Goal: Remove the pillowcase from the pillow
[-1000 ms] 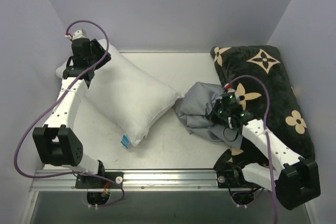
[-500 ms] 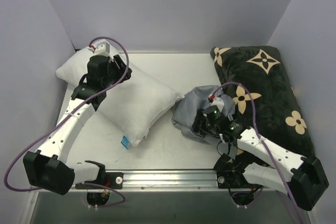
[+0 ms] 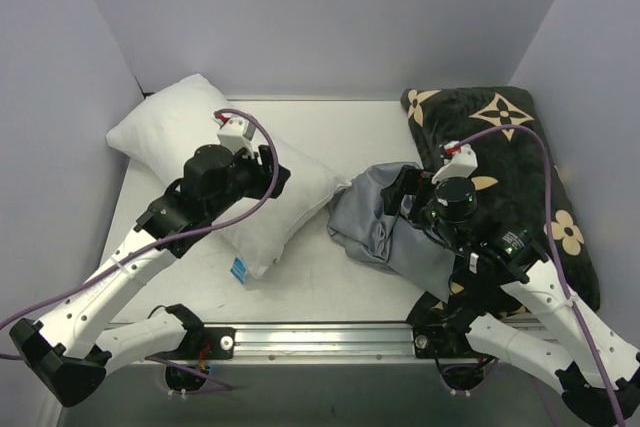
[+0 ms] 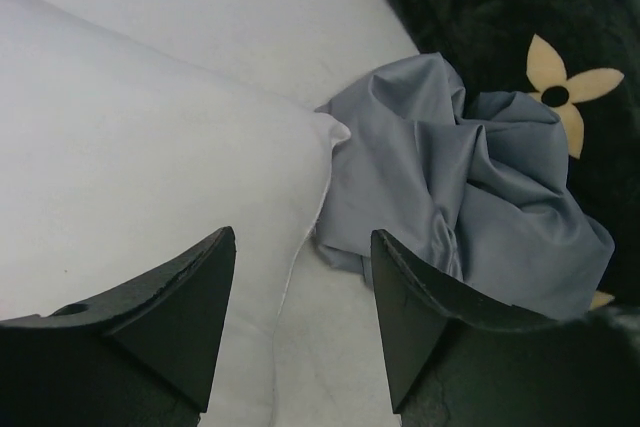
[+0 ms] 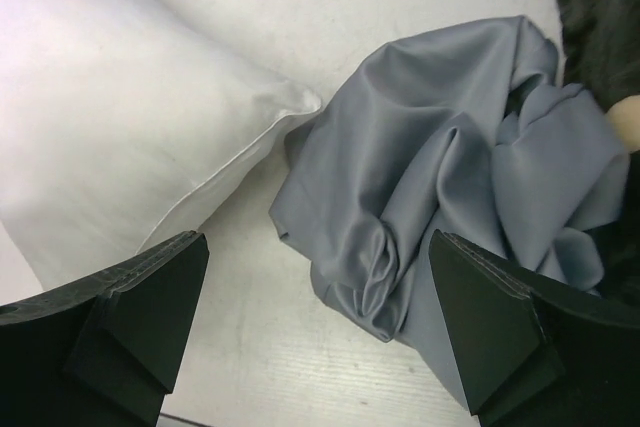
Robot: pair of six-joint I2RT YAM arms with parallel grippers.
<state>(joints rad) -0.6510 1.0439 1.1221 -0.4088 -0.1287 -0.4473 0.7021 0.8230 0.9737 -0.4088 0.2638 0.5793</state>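
Note:
The plump white pillow (image 3: 165, 132) lies bare and slanted on the left of the table, with its small blue tag (image 3: 239, 269) at the near edge. The grey pillowcase (image 3: 365, 217) sits crumpled in a heap right of the pillow's corner, off the pillow. My left gripper (image 3: 272, 175) hovers over the pillow's middle, open and empty. In the left wrist view my left gripper (image 4: 300, 237) stands above the pillow (image 4: 130, 147), with the pillowcase (image 4: 450, 187) ahead. My right gripper (image 3: 395, 209) hangs wide open above the heap. The right wrist view shows my right gripper (image 5: 318, 239) over the pillowcase (image 5: 430, 147), holding nothing.
A black plush cushion with tan flower motifs (image 3: 510, 167) fills the right side, and the heap leans against it. Pale walls close in the table (image 3: 330, 127) at the back and both sides. A metal rail (image 3: 320, 339) runs along the near edge.
My right gripper opened, let go of the grey pillowcase and rose above it. My left arm swung from the pillow's far left corner to over its middle.

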